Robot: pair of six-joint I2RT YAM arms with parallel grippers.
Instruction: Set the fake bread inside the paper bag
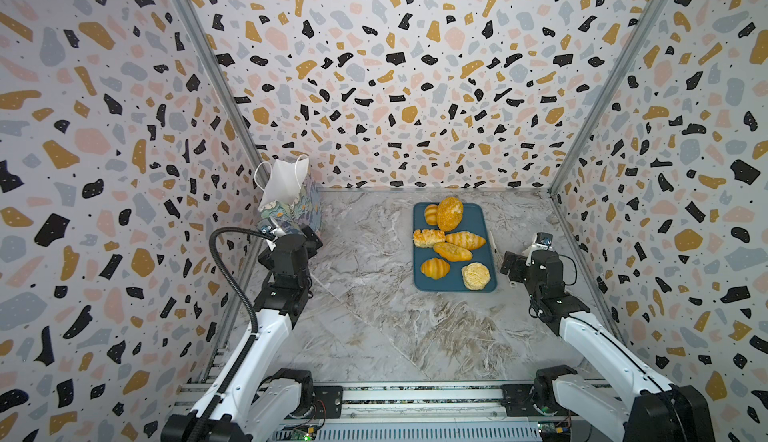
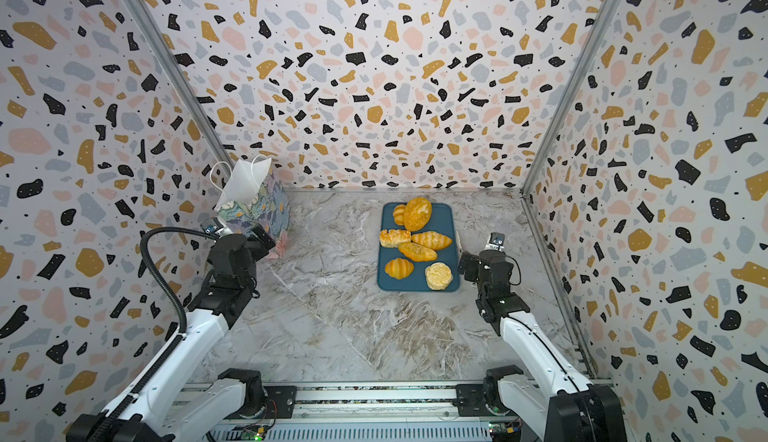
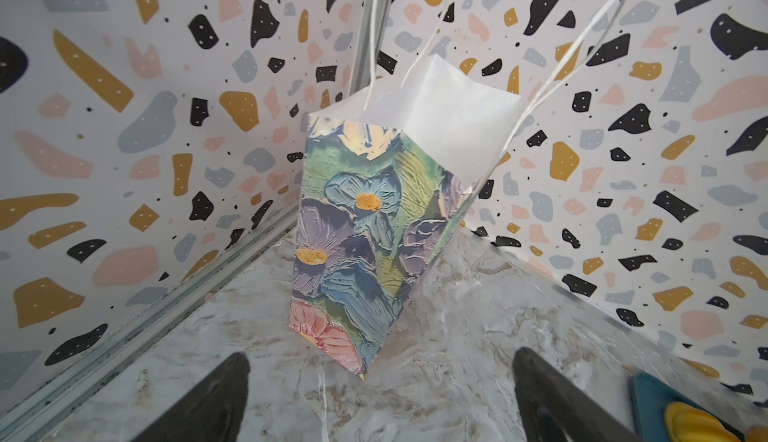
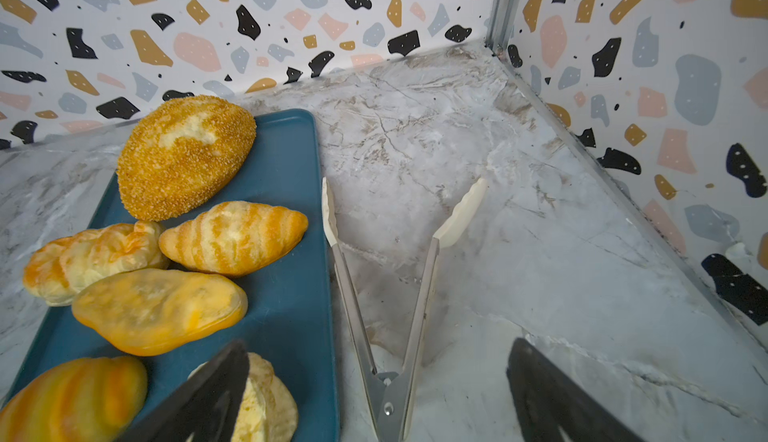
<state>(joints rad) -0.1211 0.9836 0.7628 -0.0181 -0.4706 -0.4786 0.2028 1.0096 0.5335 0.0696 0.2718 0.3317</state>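
Two grippers, both spread wide and empty. Left gripper point(image 3: 380, 357): the paper bag point(image 3: 353, 232) stands just ahead of it, mouth open, white lining showing. All seven fake bread point(image 1: 452, 251) pieces sit on the blue tray point(image 1: 478, 220), just left of the right gripper point(image 4: 379, 343). Tongs point(image 4: 388, 386) lie directly ahead of it, beside the tray.

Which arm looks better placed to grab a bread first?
Probably right: the right gripper, open, sits beside the tray of fake bread, tongs before it. The left gripper faces the paper bag, away from them.
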